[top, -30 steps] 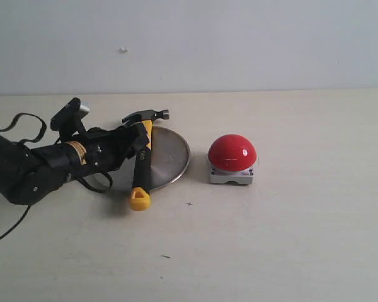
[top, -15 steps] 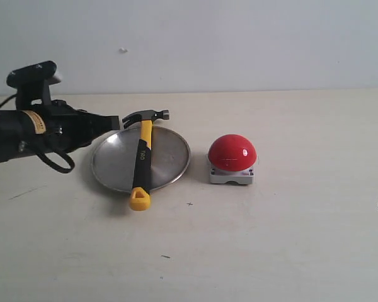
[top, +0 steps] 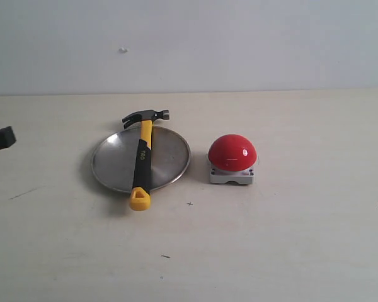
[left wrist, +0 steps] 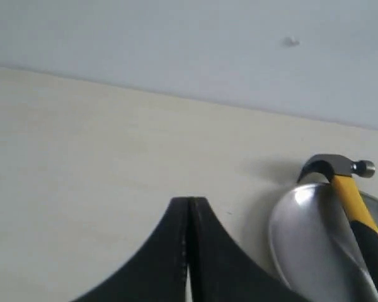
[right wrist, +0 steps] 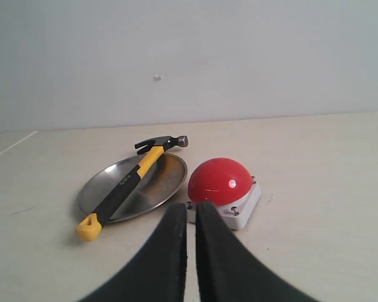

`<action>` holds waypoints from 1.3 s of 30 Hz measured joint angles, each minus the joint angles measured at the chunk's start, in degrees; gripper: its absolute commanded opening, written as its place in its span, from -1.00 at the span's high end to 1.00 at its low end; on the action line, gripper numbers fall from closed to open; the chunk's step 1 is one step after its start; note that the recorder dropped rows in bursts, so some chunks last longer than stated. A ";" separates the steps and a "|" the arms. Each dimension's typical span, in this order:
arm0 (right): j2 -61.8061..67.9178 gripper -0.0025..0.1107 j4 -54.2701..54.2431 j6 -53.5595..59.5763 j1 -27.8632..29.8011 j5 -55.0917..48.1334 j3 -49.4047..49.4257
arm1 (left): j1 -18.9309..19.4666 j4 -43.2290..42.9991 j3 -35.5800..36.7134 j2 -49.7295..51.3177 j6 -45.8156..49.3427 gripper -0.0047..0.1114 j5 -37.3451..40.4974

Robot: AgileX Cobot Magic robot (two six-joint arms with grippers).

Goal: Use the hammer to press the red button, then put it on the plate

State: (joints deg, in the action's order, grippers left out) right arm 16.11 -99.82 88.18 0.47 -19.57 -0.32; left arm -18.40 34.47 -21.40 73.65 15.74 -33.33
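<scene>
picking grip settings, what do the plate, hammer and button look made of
Plate: likely metal, brushed silver, with soft grey reflections. Hammer: dark head, probably steel; matte yellow-and-black handle looks like plastic or rubber. Red button: glossy plastic dome, judging by sharp highlights; grey base, material unclear.

The pale beige surface [top: 271,251] bears a round silver metal plate [top: 113,163]. Just beside it sits a glossy red dome button [top: 232,153].

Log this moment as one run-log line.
hammer: lying across plate, unheld | red button: beside plate | left gripper: shut, empty | right gripper: shut, empty
</scene>
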 measured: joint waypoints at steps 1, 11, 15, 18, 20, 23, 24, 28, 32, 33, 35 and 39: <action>0.00 0.84 0.00 0.00 0.00 0.00 0.00 | 0.00 0.48 1.28 -1.33 0.45 0.92 -0.64; 0.00 0.84 0.00 0.00 0.00 0.00 0.00 | 0.00 -1.23 7.39 -18.87 2.39 0.92 -0.40; 0.00 0.84 0.00 0.00 0.00 0.00 0.00 | 0.00 -2.70 7.59 -24.84 2.48 0.92 3.83; 0.00 0.84 0.00 0.00 0.00 0.00 0.00 | -0.27 -3.77 7.72 -28.23 3.17 0.92 7.32; 0.00 0.84 0.00 0.00 0.00 0.00 0.00 | -0.38 -4.49 8.41 -30.44 3.32 0.92 8.44; 0.00 0.84 0.00 0.00 0.00 0.12 0.00 | 1.48 -4.61 10.16 -34.26 0.95 0.92 8.86; 0.00 0.84 0.00 0.00 0.00 0.12 0.00 | 2.21 -4.61 11.09 -35.51 -0.01 0.92 8.86; 0.00 0.84 0.00 0.00 0.00 0.12 0.00 | 5.99 -4.61 15.65 -42.52 -5.69 0.92 8.84; 0.00 0.84 0.00 0.00 0.00 0.12 0.00 | 9.08 -4.73 19.41 -49.66 -8.69 0.92 8.28; 0.00 0.84 0.00 0.00 0.00 0.12 0.00 | 9.56 -4.84 20.19 -50.96 -8.86 0.92 8.19; 0.00 0.84 0.00 0.00 0.00 0.12 0.00 | 10.35 -4.84 21.07 -53.63 -9.27 0.92 8.19; 0.00 0.84 0.00 0.00 0.00 0.12 0.00 | 10.87 -4.84 21.10 -56.86 -8.67 0.92 12.33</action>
State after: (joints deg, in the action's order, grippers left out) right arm 16.11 -99.82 88.18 0.47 -19.45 -0.32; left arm -7.54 29.62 -0.30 16.80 7.06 -21.01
